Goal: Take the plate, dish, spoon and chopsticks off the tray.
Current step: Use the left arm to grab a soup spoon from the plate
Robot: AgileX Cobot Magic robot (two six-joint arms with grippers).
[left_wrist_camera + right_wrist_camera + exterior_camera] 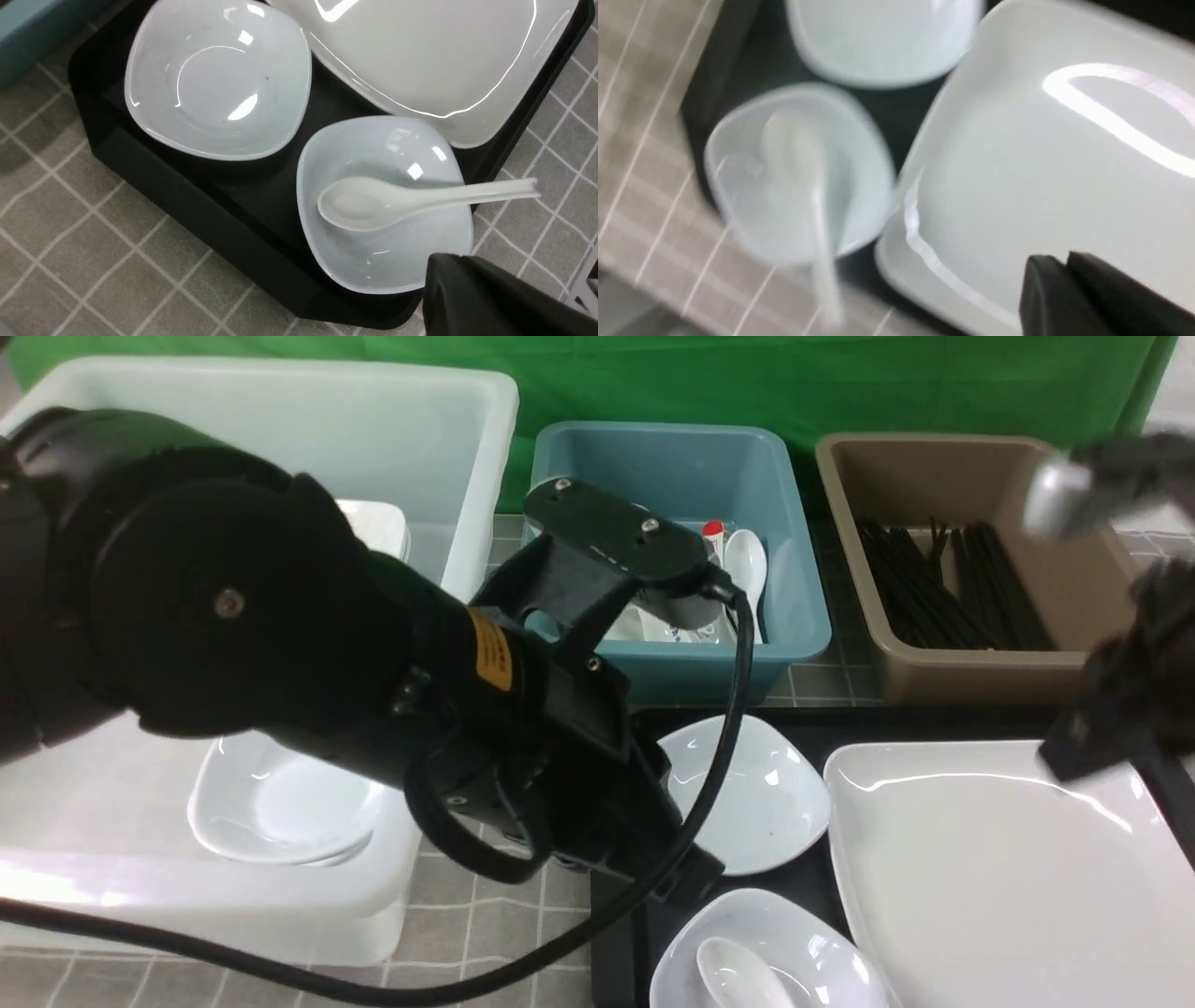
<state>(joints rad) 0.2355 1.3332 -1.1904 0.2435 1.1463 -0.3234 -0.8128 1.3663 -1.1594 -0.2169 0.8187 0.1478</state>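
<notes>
Left gripper (467, 289) closed, above the left edge of the tray (210, 210). Right gripper (1045, 289) blurred above the tray's right side; can't tell jaw state. Plate (990, 877) fills tray's right side. Spoon (364, 205) sits in near dish (373, 266) at tray's near-left, handle past the rim. Second dish (215, 79) at tray's far-left.

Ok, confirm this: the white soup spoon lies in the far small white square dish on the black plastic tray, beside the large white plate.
Wrong dish. The white soup spoon lies in the near small white square dish on the black plastic tray, beside the large white plate; the front view shows it.
</notes>
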